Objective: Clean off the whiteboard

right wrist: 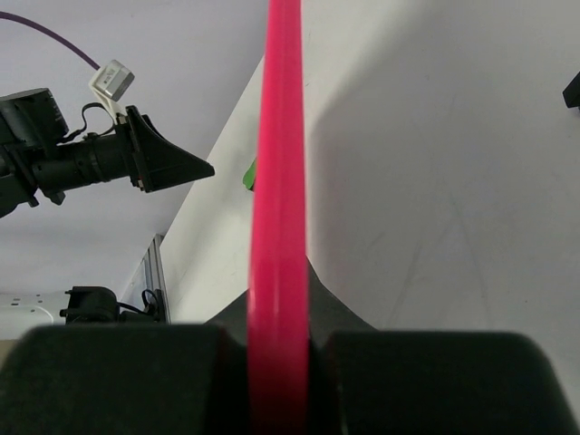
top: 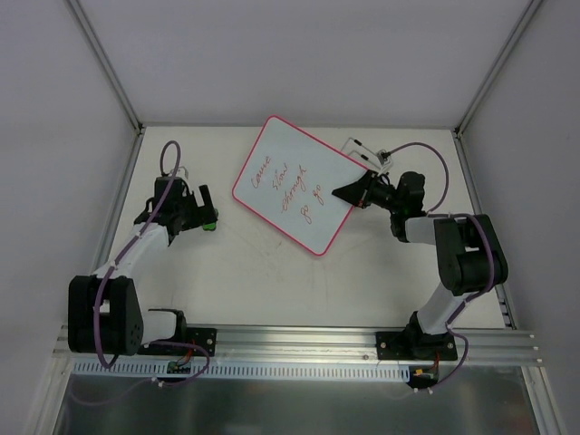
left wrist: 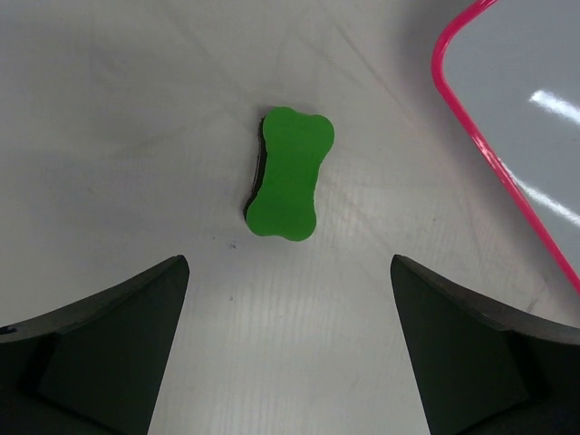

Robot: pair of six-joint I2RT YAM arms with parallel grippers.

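Note:
The whiteboard (top: 290,186), white with a pink-red frame and red handwriting, is held up slanted above the table's middle back. My right gripper (top: 349,192) is shut on its right edge. In the right wrist view the pink frame (right wrist: 279,181) runs edge-on between the closed fingers of that gripper (right wrist: 279,362). The green bone-shaped eraser (top: 210,223) lies on the table left of the board. My left gripper (top: 203,210) is open just over it. In the left wrist view the eraser (left wrist: 290,174) lies ahead of the gripper (left wrist: 288,267), untouched, with the board's corner (left wrist: 526,91) at the right.
Thin white wires with two small black tips (top: 361,147) stick out behind the board's right edge. White walls close in the table on the left, back and right. An aluminium rail (top: 299,340) runs along the near edge. The left arm (right wrist: 91,159) shows in the right wrist view.

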